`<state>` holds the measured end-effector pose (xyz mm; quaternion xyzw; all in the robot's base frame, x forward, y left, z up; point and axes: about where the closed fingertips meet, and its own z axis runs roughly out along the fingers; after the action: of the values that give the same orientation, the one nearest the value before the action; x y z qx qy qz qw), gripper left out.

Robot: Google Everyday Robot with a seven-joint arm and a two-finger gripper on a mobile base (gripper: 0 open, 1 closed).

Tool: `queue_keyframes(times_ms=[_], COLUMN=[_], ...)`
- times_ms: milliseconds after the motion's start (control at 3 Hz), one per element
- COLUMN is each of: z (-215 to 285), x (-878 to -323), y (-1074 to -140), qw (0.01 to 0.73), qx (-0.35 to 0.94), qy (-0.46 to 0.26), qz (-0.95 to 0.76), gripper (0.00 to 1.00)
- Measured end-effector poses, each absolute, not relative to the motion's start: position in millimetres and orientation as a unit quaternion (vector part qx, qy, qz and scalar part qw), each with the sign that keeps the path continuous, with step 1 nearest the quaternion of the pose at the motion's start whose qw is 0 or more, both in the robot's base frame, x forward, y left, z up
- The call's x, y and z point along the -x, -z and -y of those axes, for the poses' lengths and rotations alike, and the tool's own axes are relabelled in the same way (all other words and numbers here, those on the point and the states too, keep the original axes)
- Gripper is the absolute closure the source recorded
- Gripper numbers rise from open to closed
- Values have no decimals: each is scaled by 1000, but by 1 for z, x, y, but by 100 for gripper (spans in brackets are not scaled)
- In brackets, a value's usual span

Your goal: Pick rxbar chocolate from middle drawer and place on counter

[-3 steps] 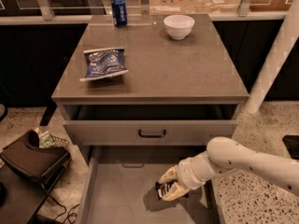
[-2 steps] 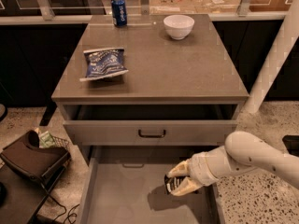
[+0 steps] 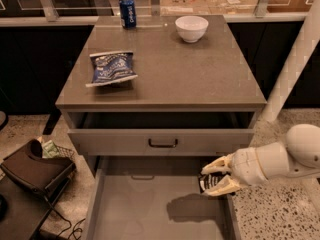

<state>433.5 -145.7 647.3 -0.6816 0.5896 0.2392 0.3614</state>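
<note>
The middle drawer (image 3: 150, 209) stands pulled open below the counter (image 3: 165, 69). My gripper (image 3: 216, 178) hovers over the drawer's right wall, above its floor. Its pale fingers (image 3: 222, 186) are closed on the rxbar chocolate (image 3: 209, 182), a small flat black wrapper with white print. A dark shadow of the gripper lies on the drawer floor beneath it. My white arm reaches in from the right edge of the view.
On the counter lie a crinkled blue-and-white chip bag (image 3: 111, 68), a blue can (image 3: 127, 12) at the back and a white bowl (image 3: 192, 28). The upper drawer (image 3: 162, 141) with a dark handle sits slightly open. A dark bag (image 3: 35, 169) lies on the floor at left.
My gripper has risen from the drawer floor and moved to the right with the rxbar chocolate in it, to above the drawer's right wall.
</note>
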Motion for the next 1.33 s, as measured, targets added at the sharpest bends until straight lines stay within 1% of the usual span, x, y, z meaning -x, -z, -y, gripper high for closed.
queue_keyframes(times_ms=[333,1000,1333], z=[160,165,163], x=[-438,-440,-442], y=[-692,-764,-766], qw=[367,347,344], qx=[672,662,661], qy=[-227,-178,-181], qz=[-602,-640,-642], gripper=[100,100,100])
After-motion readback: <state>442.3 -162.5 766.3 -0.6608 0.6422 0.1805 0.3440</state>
